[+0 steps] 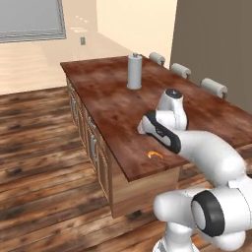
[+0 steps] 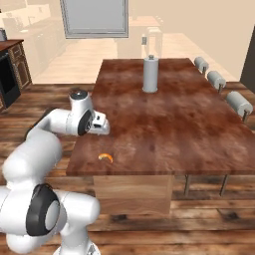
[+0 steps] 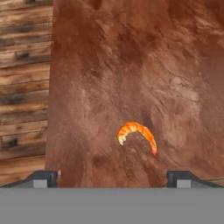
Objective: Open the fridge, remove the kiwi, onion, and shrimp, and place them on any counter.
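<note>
The orange curved shrimp (image 3: 137,133) lies on the counter (image 3: 131,65) close to its near corner, also seen as the shrimp (image 1: 155,155) and the shrimp (image 2: 105,157). My gripper (image 3: 113,177) hangs a little above the shrimp, open, with nothing between its fingertips (image 3: 43,178). In the right base view the gripper (image 2: 101,127) is over the counter's (image 2: 174,119) left edge, just behind the shrimp. The fridge, the kiwi and the onion are out of view.
A grey upright cylinder (image 1: 134,72) stands at the far end of the counter (image 1: 108,93); it is the same cylinder (image 2: 150,74) in the right base view. Stools (image 2: 238,103) line the counter's far long side. Wooden floor (image 1: 44,162) lies beyond its left edge.
</note>
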